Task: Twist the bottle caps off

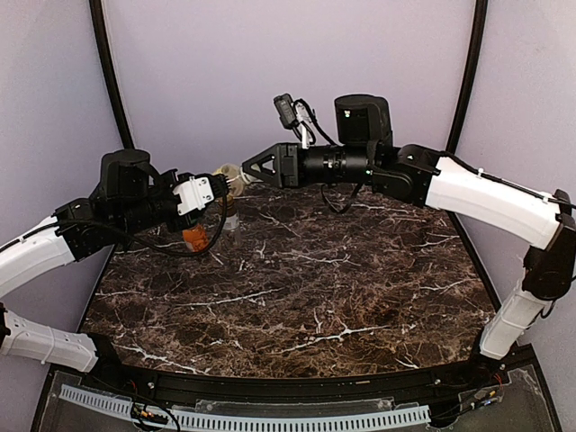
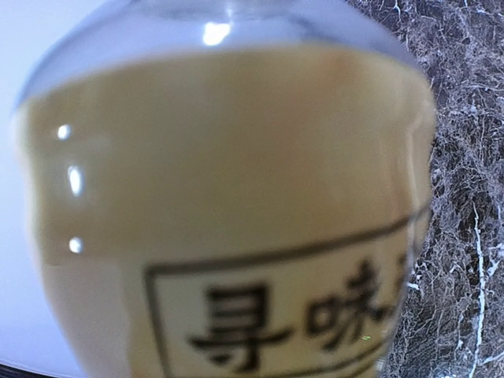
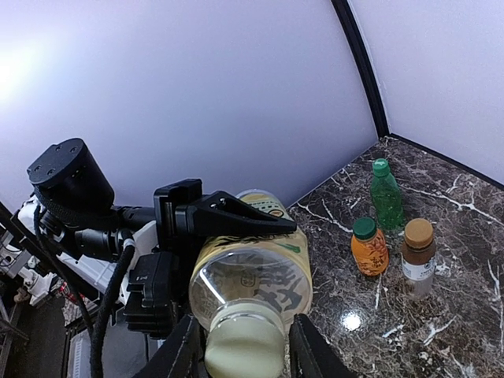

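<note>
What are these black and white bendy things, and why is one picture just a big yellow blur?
They are two robot arms, each ending in a claw. One picture looks down from above; two come from cameras on the wrists. The left claw holds a yellow tea bottle sideways, so close to its camera that it fills the picture. The right claw has a finger on each side of the cream-white cap; I cannot tell if it squeezes yet. On the marble table stand a green bottle, an orange bottle and a brown bottle, caps on.
</note>
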You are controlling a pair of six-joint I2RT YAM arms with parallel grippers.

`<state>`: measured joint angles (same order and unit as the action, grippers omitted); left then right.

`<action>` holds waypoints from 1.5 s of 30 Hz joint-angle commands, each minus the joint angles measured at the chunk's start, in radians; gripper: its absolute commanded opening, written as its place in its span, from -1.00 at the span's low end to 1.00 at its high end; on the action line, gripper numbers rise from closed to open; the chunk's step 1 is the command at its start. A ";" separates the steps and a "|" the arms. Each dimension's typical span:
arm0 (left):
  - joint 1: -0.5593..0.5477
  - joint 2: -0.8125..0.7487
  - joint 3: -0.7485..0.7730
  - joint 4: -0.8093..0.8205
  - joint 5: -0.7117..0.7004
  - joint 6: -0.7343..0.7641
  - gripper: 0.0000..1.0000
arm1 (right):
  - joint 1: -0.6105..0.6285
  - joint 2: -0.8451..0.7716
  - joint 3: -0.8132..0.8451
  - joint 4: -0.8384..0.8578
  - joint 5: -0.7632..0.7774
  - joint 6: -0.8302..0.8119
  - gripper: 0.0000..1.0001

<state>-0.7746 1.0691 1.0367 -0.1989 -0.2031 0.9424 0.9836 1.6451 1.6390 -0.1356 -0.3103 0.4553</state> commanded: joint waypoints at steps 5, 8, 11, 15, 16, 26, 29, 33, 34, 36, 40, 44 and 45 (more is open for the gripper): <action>-0.002 -0.012 -0.016 0.025 -0.012 0.011 -0.50 | -0.004 0.018 0.023 -0.017 -0.035 0.004 -0.30; -0.003 -0.011 -0.015 0.030 -0.012 0.012 -0.50 | -0.003 0.022 0.026 -0.022 -0.041 0.001 -0.41; -0.003 -0.010 -0.016 0.032 -0.010 0.011 -0.50 | -0.004 0.029 0.035 -0.025 -0.061 -0.001 -0.71; -0.003 -0.009 -0.016 0.032 -0.013 0.005 -0.50 | -0.006 0.035 0.046 -0.025 -0.112 -0.037 -1.00; -0.003 -0.011 -0.015 0.028 -0.011 0.003 -0.50 | -0.006 0.032 0.048 -0.023 -0.141 -0.068 -1.00; -0.002 -0.025 0.024 -0.331 0.265 -0.013 -0.59 | -0.006 -0.170 -0.140 -0.062 -0.376 -0.842 -1.00; -0.003 -0.022 0.038 -0.412 0.331 -0.046 -0.59 | -0.005 -0.200 -0.152 -0.097 -0.285 -0.937 -1.00; -0.003 -0.023 0.038 -0.417 0.349 -0.076 -0.59 | -0.014 -0.228 -0.153 -0.132 -0.100 -0.951 -1.00; -0.003 -0.023 0.035 -0.411 0.344 -0.085 -0.59 | -0.023 -0.235 -0.160 -0.132 -0.042 -0.936 -1.00; -0.003 -0.028 0.030 -0.394 0.335 -0.107 -0.59 | -0.062 -0.240 -0.176 -0.132 0.069 -0.869 -1.00; -0.002 -0.046 0.007 -0.353 0.329 -0.174 -0.57 | -0.209 -0.195 -0.224 -0.194 0.314 -0.653 -1.00; 0.006 -0.077 -0.026 -0.322 0.321 -0.240 -0.57 | -0.395 -0.094 -0.266 -0.384 0.535 -0.406 -1.00; 0.010 -0.086 -0.035 -0.318 0.323 -0.248 -0.56 | -0.439 -0.067 -0.278 -0.427 0.528 -0.351 -1.00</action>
<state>-0.7776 1.0313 1.0382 -0.5449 0.1093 0.7826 0.6857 1.4776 1.4189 -0.3332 -0.0189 -0.1722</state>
